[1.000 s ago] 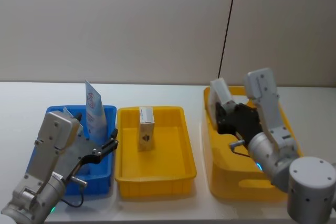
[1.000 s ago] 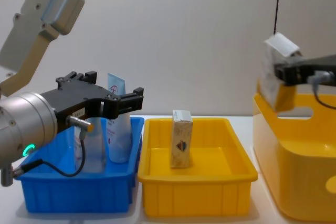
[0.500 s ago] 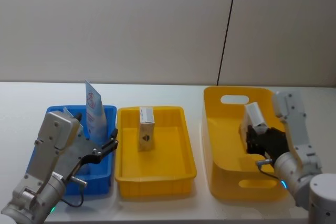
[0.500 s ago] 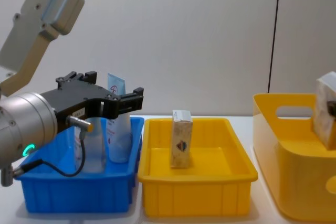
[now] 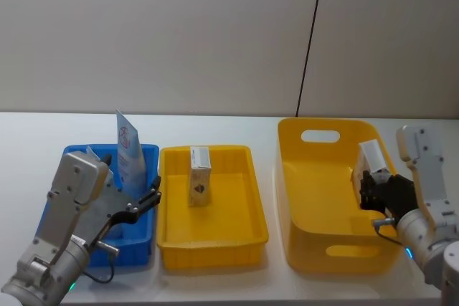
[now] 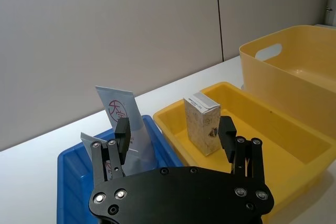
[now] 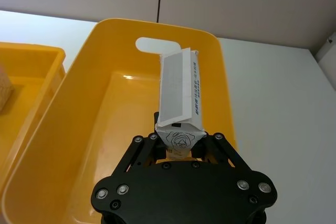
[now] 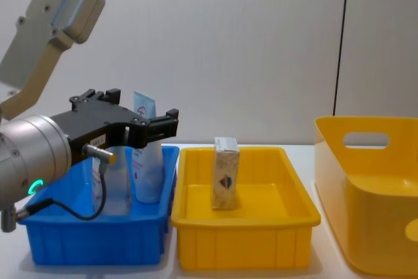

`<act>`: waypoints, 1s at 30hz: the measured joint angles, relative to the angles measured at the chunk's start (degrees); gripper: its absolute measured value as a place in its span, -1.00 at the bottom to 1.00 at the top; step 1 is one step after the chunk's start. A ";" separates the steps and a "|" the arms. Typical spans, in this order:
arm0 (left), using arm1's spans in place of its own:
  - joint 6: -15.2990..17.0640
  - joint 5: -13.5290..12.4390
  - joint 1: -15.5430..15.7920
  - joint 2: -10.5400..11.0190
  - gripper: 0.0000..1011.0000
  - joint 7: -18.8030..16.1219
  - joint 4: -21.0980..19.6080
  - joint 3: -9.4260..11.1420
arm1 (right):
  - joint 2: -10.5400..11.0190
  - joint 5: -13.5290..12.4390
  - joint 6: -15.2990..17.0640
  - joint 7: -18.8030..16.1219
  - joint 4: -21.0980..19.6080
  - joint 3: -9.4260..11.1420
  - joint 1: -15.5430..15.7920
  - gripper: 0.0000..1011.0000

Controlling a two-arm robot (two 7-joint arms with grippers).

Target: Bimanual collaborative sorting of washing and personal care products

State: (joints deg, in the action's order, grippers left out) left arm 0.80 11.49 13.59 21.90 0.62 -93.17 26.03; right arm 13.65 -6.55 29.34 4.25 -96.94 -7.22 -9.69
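A tan carton (image 5: 199,175) (image 8: 225,173) (image 6: 202,129) with a white top stands upright in the yellow tray (image 5: 215,238) (image 8: 241,246). A white-and-light-blue tube (image 5: 129,150) (image 8: 147,161) (image 6: 128,124) with a red mark leans in the blue tray (image 5: 136,249) (image 8: 91,243), beside a translucent pouch (image 8: 108,184). My left gripper (image 5: 133,195) (image 8: 134,112) (image 6: 175,129) hovers open over the blue tray's near end. At the right side of the tall yellow tub (image 5: 315,249) (image 7: 105,51), my right gripper (image 5: 376,191) (image 7: 178,145) is shut on a second carton (image 5: 369,161) (image 7: 180,95).
The blue tray, yellow tray and tall tub (image 8: 379,240) (image 6: 294,61) stand in a row from left to right on a white table (image 5: 36,148). A grey wall runs behind. The tub's floor looks bare in the right wrist view.
My right gripper has carried its carton from the tub's left side across to its right side and nearer to me, leaving the chest view. The left arm has not moved.
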 joint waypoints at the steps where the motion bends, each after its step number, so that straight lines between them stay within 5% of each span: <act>1: 0.00 0.00 0.00 0.00 0.98 0.00 0.00 0.00 | 0.04 0.01 -0.02 0.01 -0.03 0.08 0.04 -0.56; 4: 0.00 0.00 0.00 0.00 0.98 0.00 -0.01 0.00 | 0.12 0.06 -0.11 0.04 -0.19 0.35 0.16 -0.55; 25: 0.00 -0.03 0.02 -0.06 0.98 0.00 0.03 -0.04 | 0.39 0.28 -0.41 0.17 -0.59 1.20 0.53 0.81; 30: 0.27 -0.33 0.37 -0.34 0.98 -0.24 0.40 -0.16 | 0.41 0.29 -0.43 0.17 -0.62 1.26 0.55 0.98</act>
State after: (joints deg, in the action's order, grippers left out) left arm 1.07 11.15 13.96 21.56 0.38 -92.77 25.87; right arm 14.06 -6.26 28.92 4.43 -97.57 -5.96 -9.13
